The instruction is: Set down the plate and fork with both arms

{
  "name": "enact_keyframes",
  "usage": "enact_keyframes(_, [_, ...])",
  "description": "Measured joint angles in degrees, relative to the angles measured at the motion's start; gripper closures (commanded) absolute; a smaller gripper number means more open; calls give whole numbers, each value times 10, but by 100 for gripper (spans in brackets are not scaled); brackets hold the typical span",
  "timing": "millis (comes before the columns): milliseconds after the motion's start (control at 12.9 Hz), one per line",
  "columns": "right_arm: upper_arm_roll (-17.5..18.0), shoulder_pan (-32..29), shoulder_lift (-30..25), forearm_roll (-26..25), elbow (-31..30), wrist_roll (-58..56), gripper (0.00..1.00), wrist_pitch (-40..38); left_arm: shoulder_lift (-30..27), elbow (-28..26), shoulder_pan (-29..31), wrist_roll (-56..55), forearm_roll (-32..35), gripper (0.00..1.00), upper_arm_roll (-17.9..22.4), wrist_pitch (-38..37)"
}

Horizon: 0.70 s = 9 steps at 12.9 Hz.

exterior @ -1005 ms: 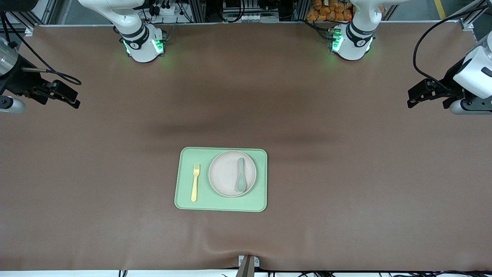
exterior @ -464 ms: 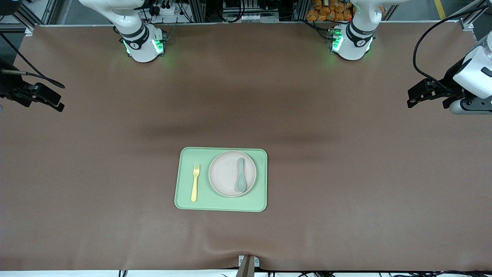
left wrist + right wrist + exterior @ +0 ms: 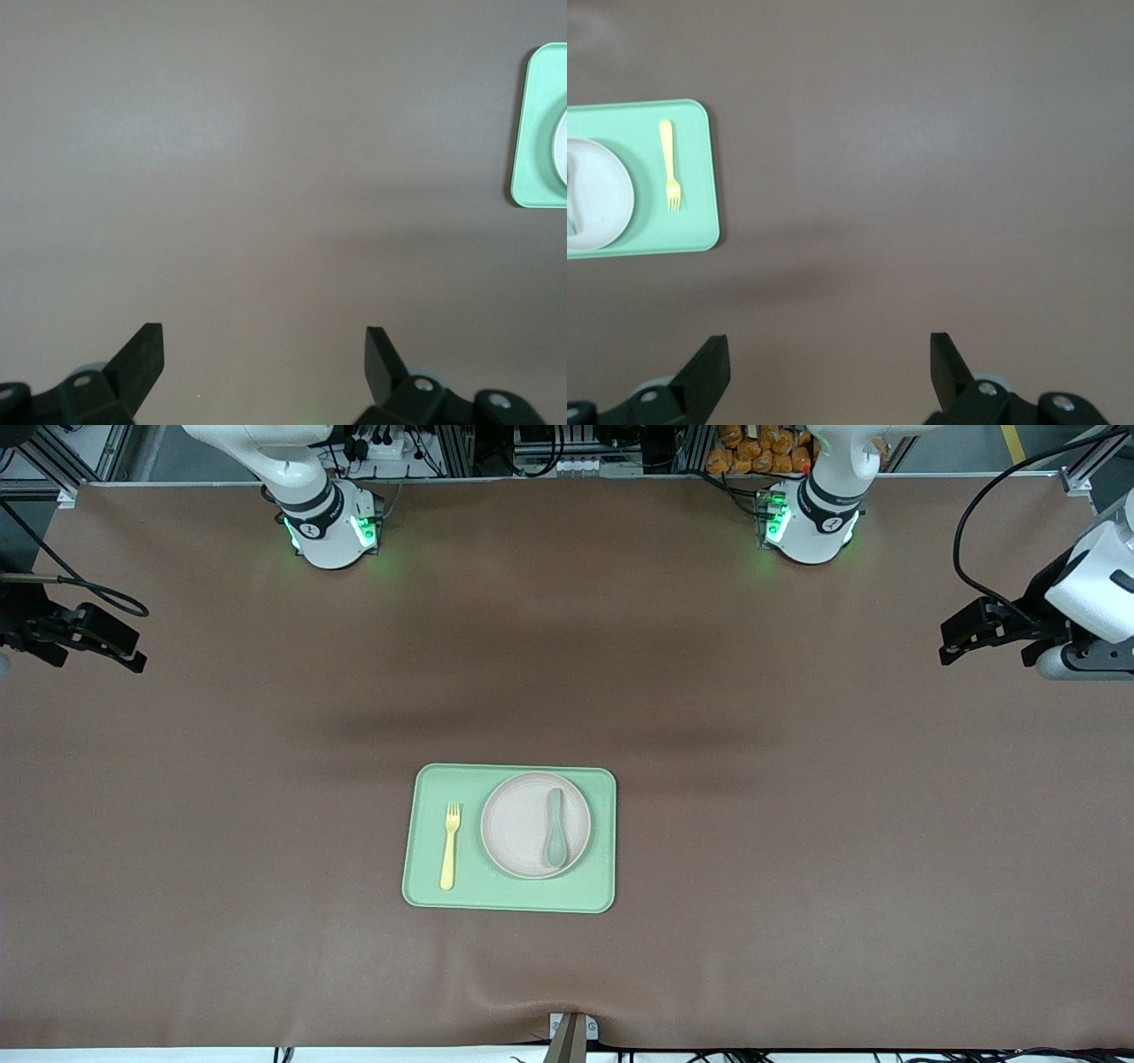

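Plate (image 3: pixel 535 825): round, off-white, speckled; lies flat on the tray (image 3: pixel 425 841), in the half toward the left arm's end of the table (image 3: pixel 797 824). One edge of it shows in the right wrist view, and only a sliver in the left wrist view.

Spoon (image 3: pixel 555 827): grey-green; lies on the plate, handle pointing away from the front camera, bowl nearer to it.

Fork (image 3: pixel 451 845): pale yellow plastic; lies on the bare tray floor just beside the plate, toward the right arm's end, apart from the plate's rim. Tines point away from the front camera.

Tray: pale green, rectangular, rounded corners; flat on the table, near the middle and somewhat nearer to the front camera.

Left gripper (image 3: pixel 264 341): up over bare table at the left arm's end, well apart from the tray. Fingers spread wide; nothing between them.

Right gripper (image 3: pixel 829 349): over bare table at the right arm's end, well apart from the tray. Fingers spread wide, holding nothing. In the front view it is partly cut off by the edge, so its tilt is hard to judge.
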Motion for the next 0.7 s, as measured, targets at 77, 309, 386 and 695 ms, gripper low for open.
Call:
enact_keyframes(77, [1,0,0,0,0,-1,0,-6,-3,-2,0,0,0,0,0,-1])
enact_keyframes(309, [2,0,0,0,0,-2,0,-11,-9,-3,0,0,0,0,-3,-1])
enact_keyframes(386, [2,0,0,0,0,-2,0,-11,-11,-3,0,0,0,0,-5,-1])
enact_keyframes(695, [2,0,0,0,0,-2,0,-11,-16,3,0,0,0,0,-9,-1])
